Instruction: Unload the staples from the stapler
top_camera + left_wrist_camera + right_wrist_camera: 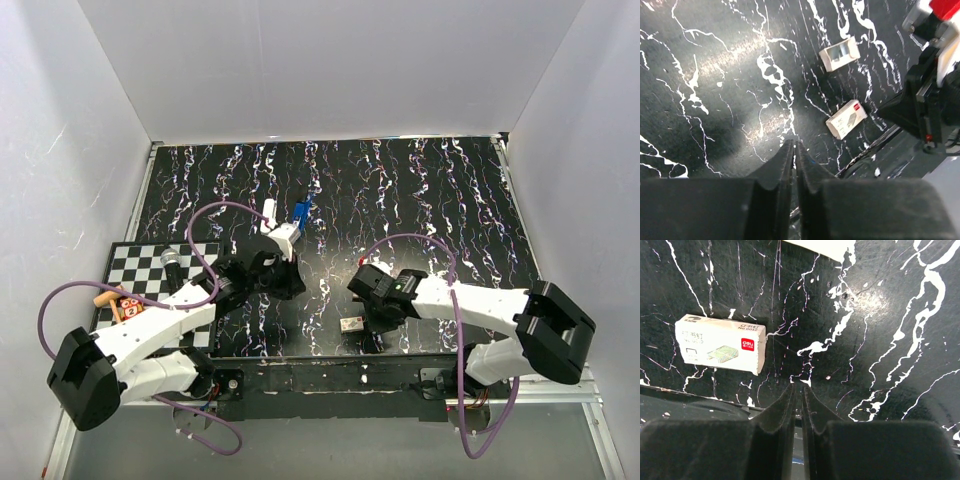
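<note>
Nearest stand both arms, their tools low over the counter (420, 180). Left tool (794, 142): fingers pressed together, grasping nothing. Right tool (799, 386): likewise clenched on nothing.

Checkered board (150, 262) lies at the counter's left edge.

Stapler (288, 228), blue, appears to lie on the counter just beyond the left wrist, and neither tool touches it. It is too small to tell whether it is open. Judged rigid, fairly heavy and smooth-sided, so liable to slide. Advise pinning the base with one tool and taking the top arm near its free end with the other.

Staple box (720, 345), light card, lies just beside the right tool, with a second white box (839, 52) near it.
</note>
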Motion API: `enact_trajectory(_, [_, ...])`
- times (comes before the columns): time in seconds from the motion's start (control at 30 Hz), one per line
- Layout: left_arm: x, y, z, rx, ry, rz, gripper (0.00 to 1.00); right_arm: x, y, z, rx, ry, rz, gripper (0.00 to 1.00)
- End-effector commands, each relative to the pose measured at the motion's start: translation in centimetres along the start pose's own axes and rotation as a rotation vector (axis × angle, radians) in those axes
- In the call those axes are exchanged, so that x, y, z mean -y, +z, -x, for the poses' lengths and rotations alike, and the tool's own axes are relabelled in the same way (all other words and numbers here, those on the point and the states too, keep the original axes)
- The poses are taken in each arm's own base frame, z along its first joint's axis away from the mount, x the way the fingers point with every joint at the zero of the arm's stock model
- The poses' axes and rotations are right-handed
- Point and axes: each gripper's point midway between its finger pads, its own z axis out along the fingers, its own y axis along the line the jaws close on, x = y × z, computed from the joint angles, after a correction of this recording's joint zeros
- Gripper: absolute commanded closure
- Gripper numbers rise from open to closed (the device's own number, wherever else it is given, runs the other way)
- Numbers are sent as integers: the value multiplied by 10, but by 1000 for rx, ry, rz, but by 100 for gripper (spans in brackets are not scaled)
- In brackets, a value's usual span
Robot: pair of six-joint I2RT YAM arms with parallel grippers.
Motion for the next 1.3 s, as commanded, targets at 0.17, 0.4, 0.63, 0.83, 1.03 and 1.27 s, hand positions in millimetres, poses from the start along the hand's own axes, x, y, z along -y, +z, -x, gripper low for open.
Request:
enact_trajectory(0.17, [9,9,-17,-34,-18,-32,100,-16,1,-7,-52,-40,51,87])
enact_trajectory(0.4, [9,13,-26,-53,-25,-36,100,-26,5,-8,-78,-90,72,85])
enact_trajectory(0.63, [9,12,-32,-59,-26,-40,100,-30,8,-2,-83,-154,64,78])
enact_trajectory(0.83, [10,12,-32,-62,-19,-45,100,-33,12,2,-86,-212,68,75])
enact_trajectory(1.03, [9,13,-33,-64,-15,-46,100,-36,17,4,-92,-266,78,67])
enact_trajectory(1.27, [9,13,-32,-64,-10,-44,100,-42,21,9,-96,-297,86,65])
